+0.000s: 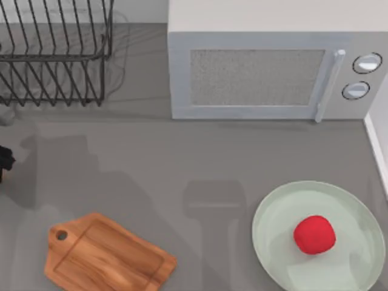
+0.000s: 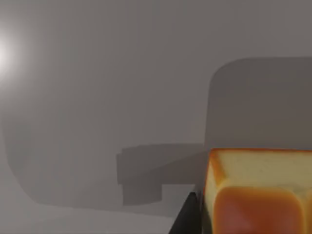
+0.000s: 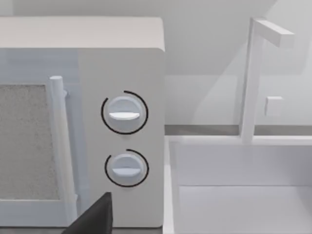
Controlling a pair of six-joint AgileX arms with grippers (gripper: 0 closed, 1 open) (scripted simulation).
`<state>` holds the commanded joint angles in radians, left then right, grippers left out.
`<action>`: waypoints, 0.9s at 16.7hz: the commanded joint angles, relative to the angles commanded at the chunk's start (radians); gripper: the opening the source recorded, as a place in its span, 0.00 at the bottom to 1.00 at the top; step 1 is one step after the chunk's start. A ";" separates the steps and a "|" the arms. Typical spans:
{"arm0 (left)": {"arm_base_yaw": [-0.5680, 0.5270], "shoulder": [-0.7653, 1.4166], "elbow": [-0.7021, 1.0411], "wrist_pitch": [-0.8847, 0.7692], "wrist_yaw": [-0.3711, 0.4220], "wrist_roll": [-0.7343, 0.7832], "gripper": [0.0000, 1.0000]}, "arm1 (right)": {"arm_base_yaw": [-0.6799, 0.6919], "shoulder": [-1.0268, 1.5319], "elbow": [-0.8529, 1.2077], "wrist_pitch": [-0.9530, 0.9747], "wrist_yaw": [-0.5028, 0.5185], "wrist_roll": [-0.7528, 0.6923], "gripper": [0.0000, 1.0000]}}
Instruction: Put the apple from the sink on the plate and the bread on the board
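The red apple [image 1: 314,234] lies on the pale green plate [image 1: 273,230] at the front right of the table. The wooden board [image 1: 106,257] lies bare at the front left, handle hole towards the left. The golden-brown bread [image 2: 258,190] sits very close in the left wrist view, with a dark finger [image 2: 187,217] of my left gripper against its pale side, so the gripper looks shut on it. My left arm [image 1: 5,162] shows at the table's left edge. A dark part of my right gripper [image 3: 95,217] hangs in front of the microwave's dials.
A white microwave [image 1: 267,66] stands at the back, with a wire dish rack [image 1: 54,54] at the back left. The white sink [image 3: 234,195] with its tap [image 3: 253,78] lies to the microwave's right. Grey countertop spreads between board and plate.
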<state>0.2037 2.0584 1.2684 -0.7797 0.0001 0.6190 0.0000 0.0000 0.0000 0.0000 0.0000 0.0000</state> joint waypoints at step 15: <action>-0.006 -0.152 0.252 -0.386 0.014 -0.012 0.00 | 0.000 0.000 0.000 0.000 0.000 0.000 1.00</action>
<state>0.1977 1.9061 1.5203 -1.1661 0.0140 0.6067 0.0000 0.0000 0.0000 0.0000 0.0000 0.0000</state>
